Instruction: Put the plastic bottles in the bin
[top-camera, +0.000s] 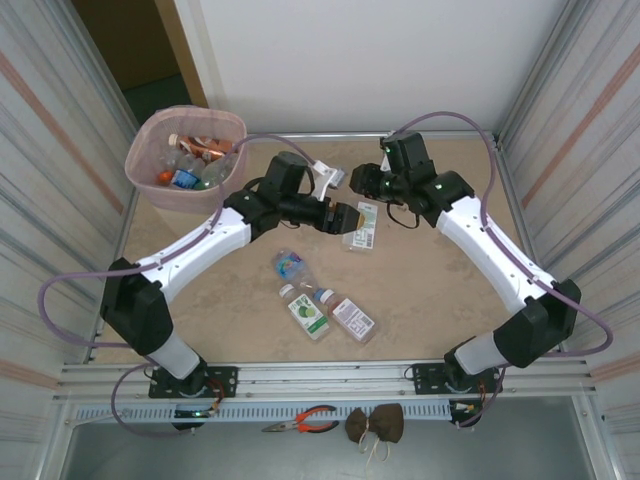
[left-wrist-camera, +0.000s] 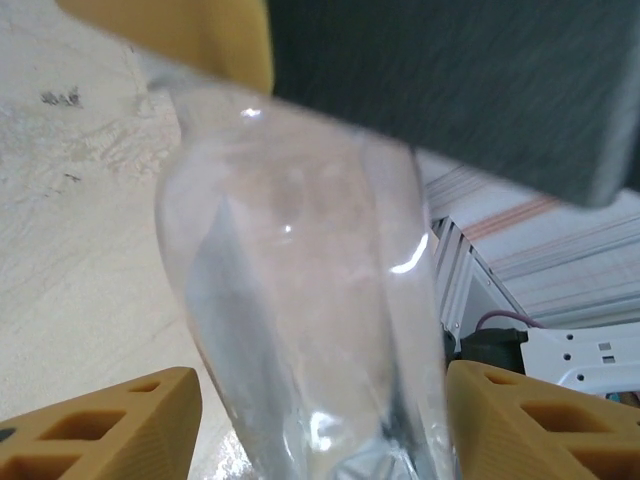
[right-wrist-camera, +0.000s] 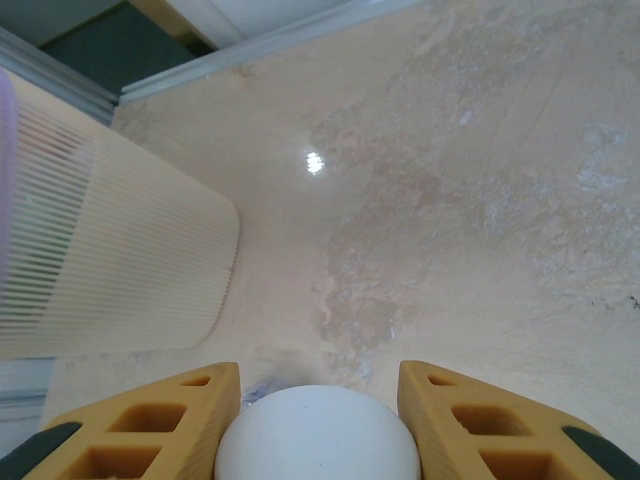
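Note:
A clear plastic bottle with a pale label hangs between both grippers over the middle of the table. My right gripper is shut on its white cap. My left gripper is still closing around the bottle's clear body. Three more bottles lie nearer me: a clear one with a blue label, a green-labelled one and a pink-labelled one. The pale pink bin stands at the far left with several bottles inside.
Ribbed side walls close in the table on the left and right, and a white wall stands behind it. Red-handled pliers and a dark bundle lie on the front rail. Bare tabletop lies under the right arm.

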